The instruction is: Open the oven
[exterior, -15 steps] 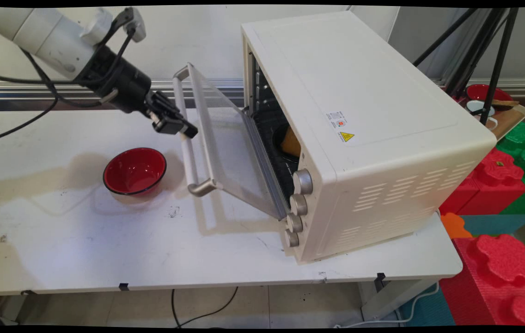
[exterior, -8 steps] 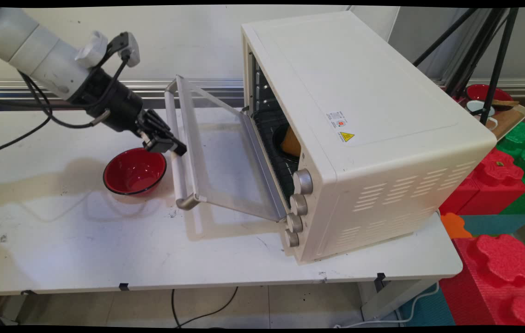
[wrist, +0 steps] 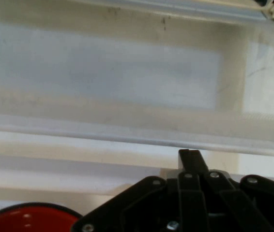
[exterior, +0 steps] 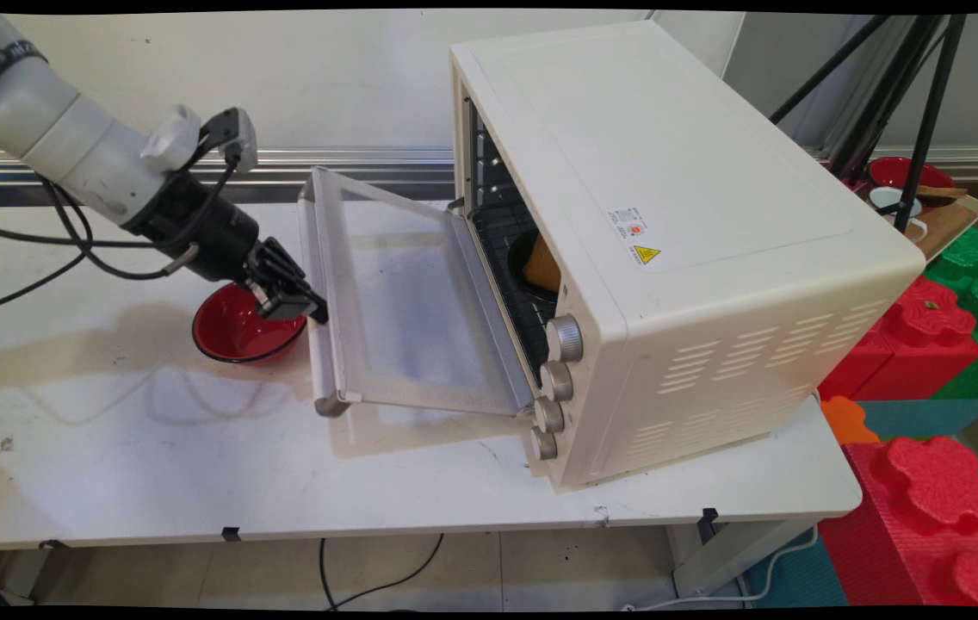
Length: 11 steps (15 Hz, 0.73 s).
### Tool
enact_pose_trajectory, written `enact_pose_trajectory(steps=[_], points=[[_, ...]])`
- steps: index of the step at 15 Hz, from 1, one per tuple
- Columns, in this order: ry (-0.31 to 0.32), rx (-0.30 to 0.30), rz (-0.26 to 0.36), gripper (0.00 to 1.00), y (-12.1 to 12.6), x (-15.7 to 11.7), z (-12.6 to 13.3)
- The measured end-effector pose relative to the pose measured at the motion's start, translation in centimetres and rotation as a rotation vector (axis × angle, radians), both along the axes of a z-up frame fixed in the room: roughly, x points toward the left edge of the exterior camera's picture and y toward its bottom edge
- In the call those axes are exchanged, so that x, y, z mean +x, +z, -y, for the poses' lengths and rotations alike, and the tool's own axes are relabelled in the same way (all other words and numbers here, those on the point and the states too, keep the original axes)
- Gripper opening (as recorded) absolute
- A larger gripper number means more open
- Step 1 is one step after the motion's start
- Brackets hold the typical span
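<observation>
Gripper (exterior: 315, 307) has its fingers pinched together, nothing between them afaict, tip touching the handle bar (exterior: 309, 258) of the oven door (exterior: 407, 293). The door is hanging nearly flat, hinged at the oven (exterior: 670, 215) front. Imo the door is stiff glass w/ metal frame, sprung, and the bar is smooth, so best taken mid-bar. 1 red bowl (exterior: 226, 336) sits just beside the handle, under the wrist. The white table (exterior: 153, 465) is scuffed, w/ foam blocks (exterior: 928, 499) off its right end.

The oven (exterior: 670, 241) fills the table's (exterior: 153, 465) right half, its door (exterior: 403, 301) lying open toward nine o'clock. A red bowl (exterior: 235, 331) sits just beyond the door's handle (exterior: 312, 293), narrowing passage there. Bare tabletop lies at six and eight o'clock.
</observation>
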<state>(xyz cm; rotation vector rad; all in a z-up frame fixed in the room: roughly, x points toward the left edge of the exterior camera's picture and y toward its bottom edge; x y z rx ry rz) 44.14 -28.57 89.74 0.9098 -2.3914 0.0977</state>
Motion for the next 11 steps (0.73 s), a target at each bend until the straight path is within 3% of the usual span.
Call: enact_pose_trajectory(steps=[11], points=[[-0.004, 0.012, 0.032, 0.0, -2.7, 0.8, -0.9]])
